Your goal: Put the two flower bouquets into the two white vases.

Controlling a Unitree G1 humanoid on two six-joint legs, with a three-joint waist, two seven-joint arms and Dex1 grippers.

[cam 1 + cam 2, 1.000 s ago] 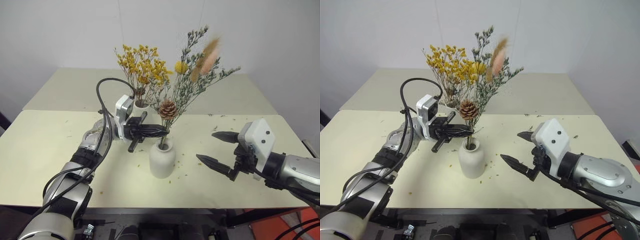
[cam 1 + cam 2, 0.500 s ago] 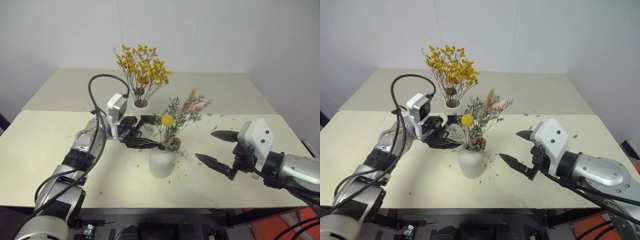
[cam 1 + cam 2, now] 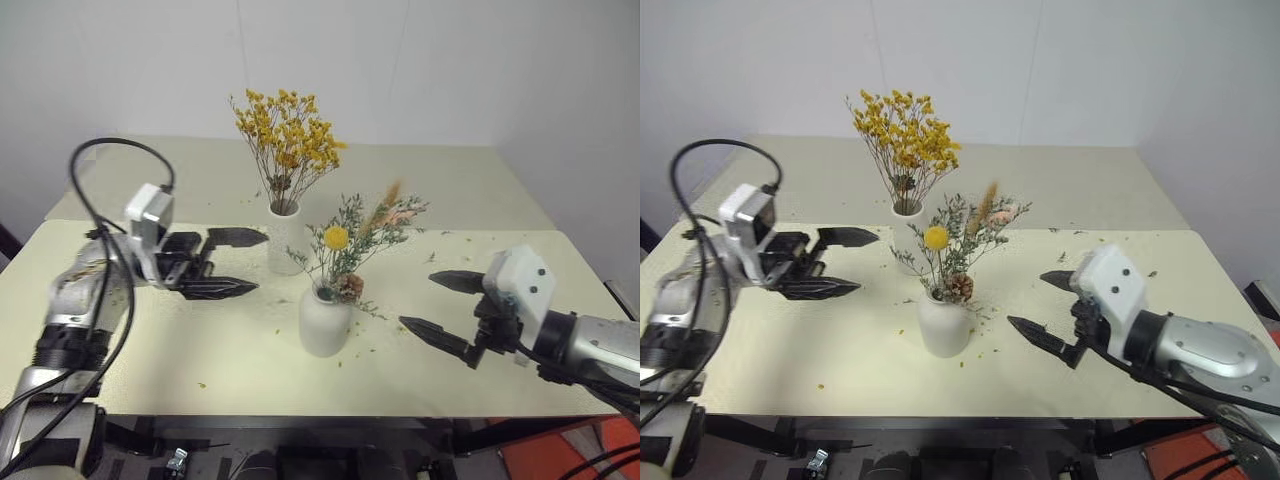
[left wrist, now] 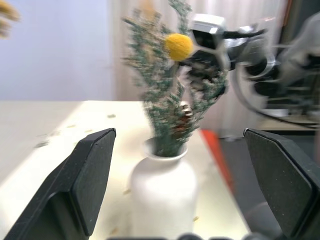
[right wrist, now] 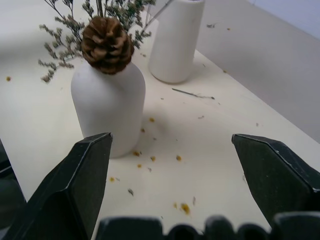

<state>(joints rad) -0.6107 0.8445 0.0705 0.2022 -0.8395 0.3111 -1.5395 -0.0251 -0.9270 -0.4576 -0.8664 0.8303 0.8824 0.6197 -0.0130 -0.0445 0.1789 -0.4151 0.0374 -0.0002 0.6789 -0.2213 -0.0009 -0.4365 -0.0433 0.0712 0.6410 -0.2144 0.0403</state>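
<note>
Both bouquets in. Grey-green bunch (image 3: 352, 232) sits in short vase (image 3: 325, 320) between both wide, empty pincers: left pincer (image 3: 245, 262), right pincer (image 3: 436, 303). Yellow bunch (image 3: 288, 135) in tall vase (image 3: 285, 240) just beyond left pincer's tips. Risk: either arm swinging inward clips sprigs, tips short vase on worktop (image 3: 100, 350).
</note>
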